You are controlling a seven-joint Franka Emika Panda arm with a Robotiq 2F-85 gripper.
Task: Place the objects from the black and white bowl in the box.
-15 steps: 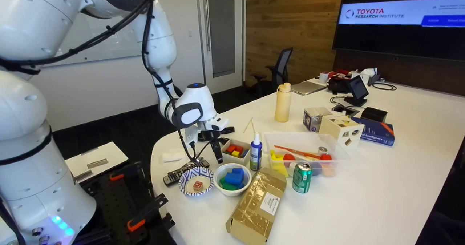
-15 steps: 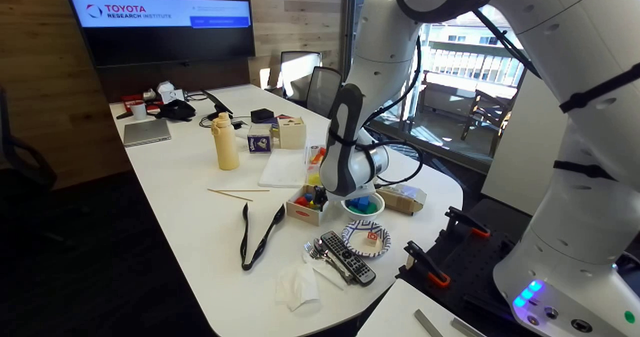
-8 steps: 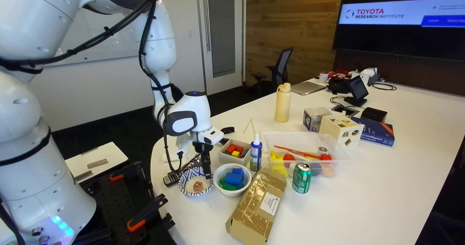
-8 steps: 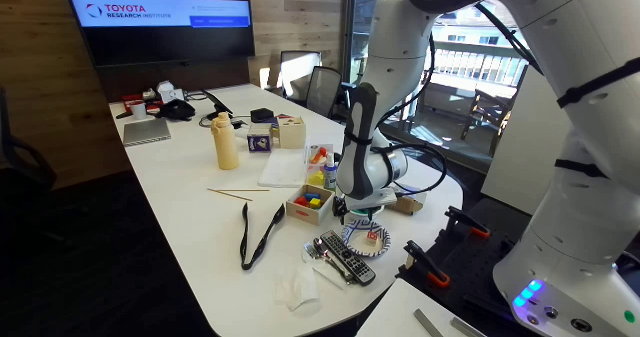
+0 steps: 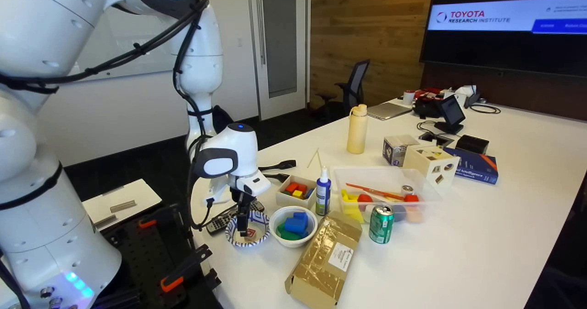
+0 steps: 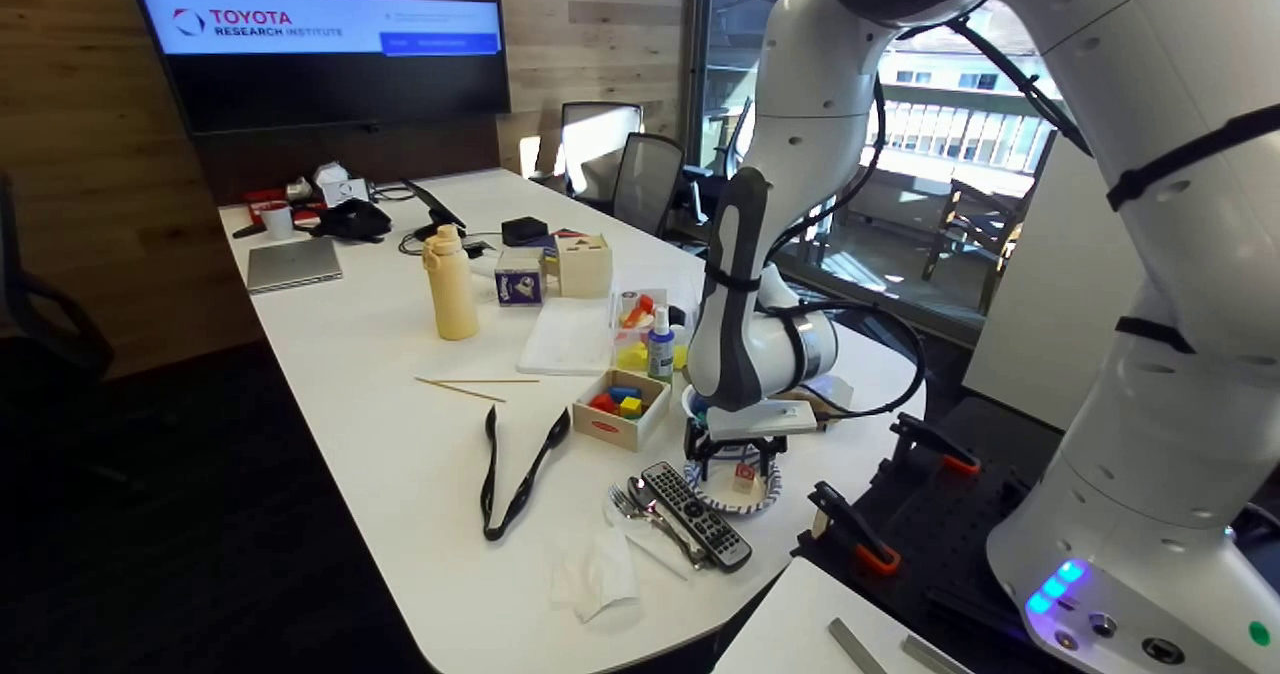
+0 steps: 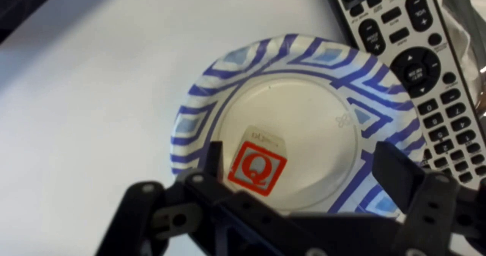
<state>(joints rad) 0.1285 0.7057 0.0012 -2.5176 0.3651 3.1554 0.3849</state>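
Note:
The patterned bowl (image 5: 234, 240), blue-purple and white in these views, sits near the table's end. It also shows in the wrist view (image 7: 322, 60). Inside lies one small wooden letter block (image 7: 258, 168) with a red-framed Q. My gripper (image 7: 300, 153) points down over this bowl, its jaws wide apart and empty. In the wrist view the block shows between the fingers, nearer the left one. In an exterior view the gripper (image 5: 243, 231) partly hides the block. The small open wooden box (image 6: 610, 430), holding red, yellow and blue blocks, stands beyond the bowl.
A white bowl (image 5: 275, 235) with blue and green pieces stands beside the patterned bowl. A remote (image 6: 700, 519) lies against its other side. A spray bottle (image 5: 323, 193), taped carton (image 5: 316, 272), green can (image 5: 381, 226), clear bin (image 5: 431, 203) and black tongs (image 6: 520, 499) are nearby.
My gripper has moved from beside the wooden box, past the white bowl, to over the patterned bowl, and has come lower. The block and bowls have not moved.

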